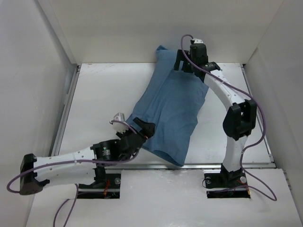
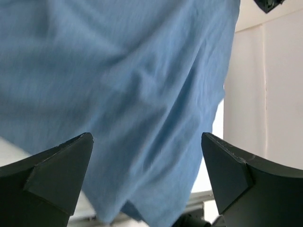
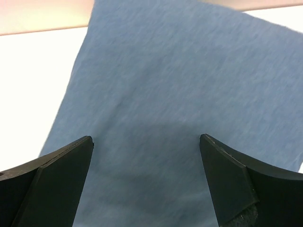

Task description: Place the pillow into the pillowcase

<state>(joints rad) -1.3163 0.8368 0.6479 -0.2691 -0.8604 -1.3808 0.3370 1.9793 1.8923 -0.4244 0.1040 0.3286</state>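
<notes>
The slate-blue pillowcase lies slantwise on the white table, from the back wall down to the front edge. It looks bulky. No white pillow shows in any view. My left gripper is open at the pillowcase's near left edge. In the left wrist view the blue cloth hangs between the spread fingers of the left gripper. My right gripper is open at the far end of the pillowcase. In the right wrist view the right gripper stands just above the cloth.
White walls close the table in on the left, back and right. A metal rail runs along the front edge, and the pillowcase's near corner reaches over it.
</notes>
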